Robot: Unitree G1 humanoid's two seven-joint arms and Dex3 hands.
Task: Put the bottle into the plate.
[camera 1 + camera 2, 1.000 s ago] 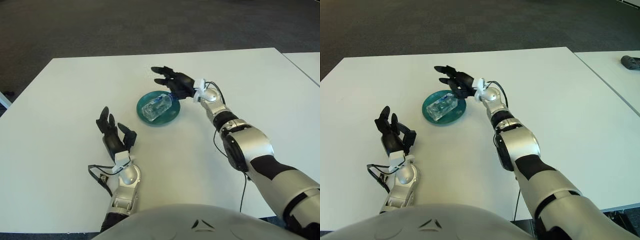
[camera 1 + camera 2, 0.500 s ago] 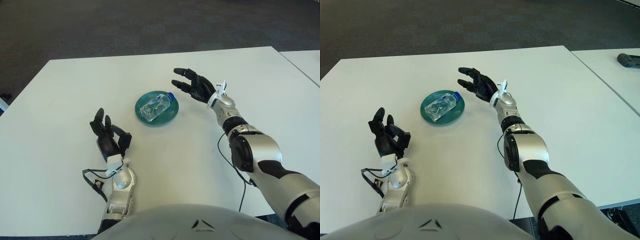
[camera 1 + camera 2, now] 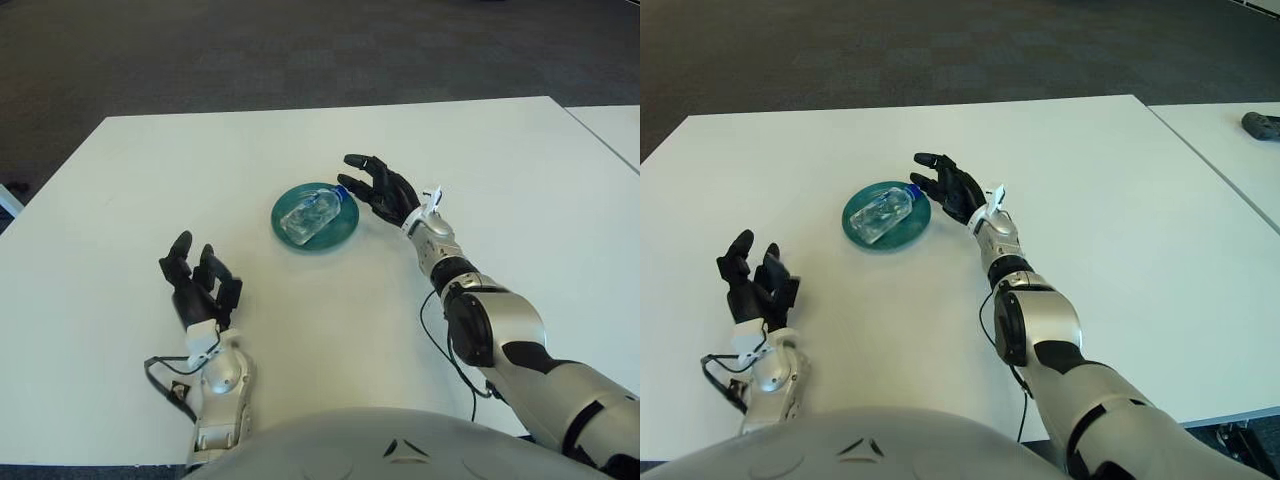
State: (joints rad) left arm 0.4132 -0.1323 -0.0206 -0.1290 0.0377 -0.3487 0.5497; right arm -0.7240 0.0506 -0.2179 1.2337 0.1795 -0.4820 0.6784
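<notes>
Counter (image 3: 520,160) comes first, big, white and flat, with dark floor behind it. Next is the right hand (image 3: 382,188), black, just beside the right edge of the plate, with its fingers (image 3: 357,160) spread open and holding nothing. The left hand (image 3: 197,288) is near the robot's body, well apart from the plate, standing up with its fingers (image 3: 180,247) loose and open, holding nothing too. Then comes the plate (image 3: 342,232), round and green, sitting on the counter near the middle. Smallest is the bottle (image 3: 311,214), clear with a blue cap, lying on its side in the plate with the cap end pointing toward the right hand.
</notes>
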